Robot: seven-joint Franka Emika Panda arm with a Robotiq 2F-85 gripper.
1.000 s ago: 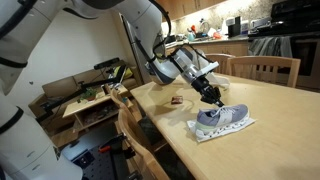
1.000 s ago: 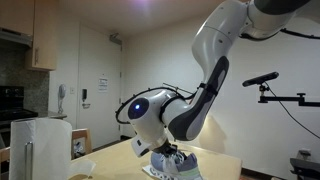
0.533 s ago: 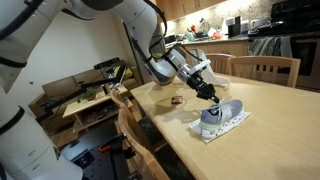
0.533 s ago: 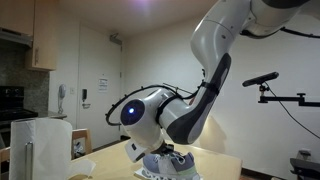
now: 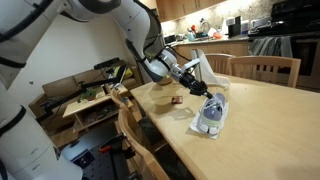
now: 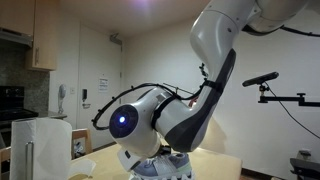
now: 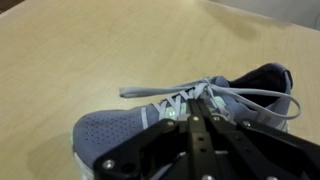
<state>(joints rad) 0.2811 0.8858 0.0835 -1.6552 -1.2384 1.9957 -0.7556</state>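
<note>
Your arm (image 6: 195, 100) pretty much fills this shot, blue light (image 6: 122, 121) glowing on its joint, bent low over the table (image 6: 225, 168), gripper hidden behind it. Paper towel roll (image 6: 40, 145) at left, door (image 6: 100, 90) behind.

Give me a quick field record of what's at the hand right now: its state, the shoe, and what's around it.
hand: hand shut, pinching the laces
shoe: grey sneaker, upright on its sole, toe toward lower left in the wrist view
under shoe: white sheet on the wooden table
nearby: small brown object on the table, apart from the sneaker
background: wooden chair at the far edge
</note>
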